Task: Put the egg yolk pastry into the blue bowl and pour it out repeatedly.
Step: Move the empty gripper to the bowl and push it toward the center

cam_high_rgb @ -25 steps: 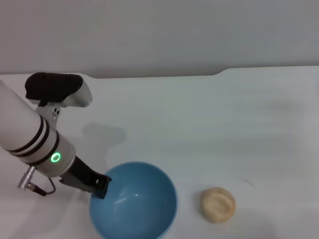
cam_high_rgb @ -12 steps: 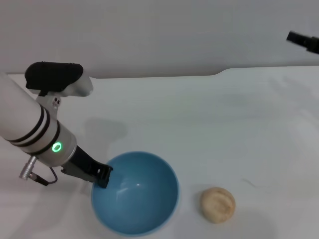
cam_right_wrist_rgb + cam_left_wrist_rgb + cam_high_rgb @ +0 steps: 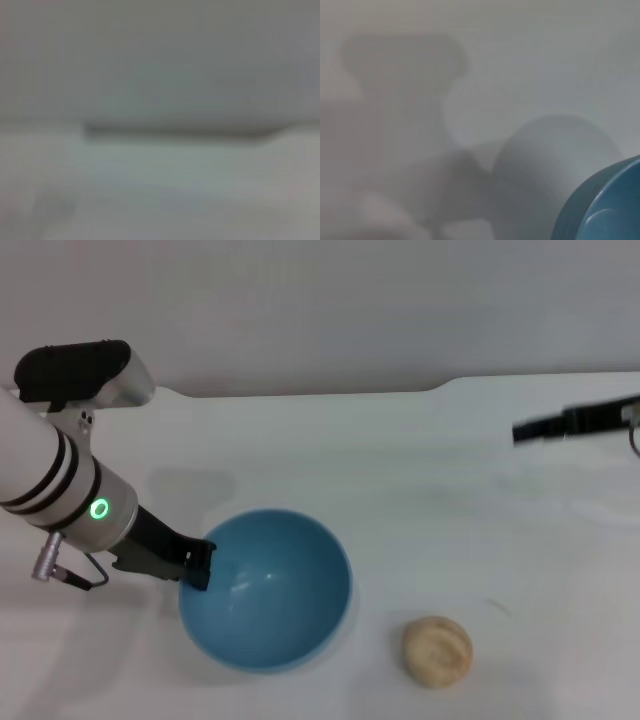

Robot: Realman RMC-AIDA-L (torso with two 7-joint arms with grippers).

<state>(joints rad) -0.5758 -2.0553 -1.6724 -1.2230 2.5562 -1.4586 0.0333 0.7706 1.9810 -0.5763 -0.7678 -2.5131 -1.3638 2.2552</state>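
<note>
The blue bowl (image 3: pixel 267 590) sits on the white table at the front left, open side up and empty. My left gripper (image 3: pixel 196 564) is shut on the bowl's left rim. The bowl's rim also shows in the left wrist view (image 3: pixel 602 205). The egg yolk pastry (image 3: pixel 437 651) lies on the table to the right of the bowl, apart from it. My right gripper (image 3: pixel 530 430) comes in from the right edge, well above and behind the pastry, holding nothing I can see.
The white table (image 3: pixel 420 500) ends at a back edge against a grey wall (image 3: pixel 320 310). The right wrist view shows only the table and wall, blurred.
My left gripper has moved the bowl back and slightly left. My right gripper has come into view from the right edge and moved lower and leftward. The pastry has not moved.
</note>
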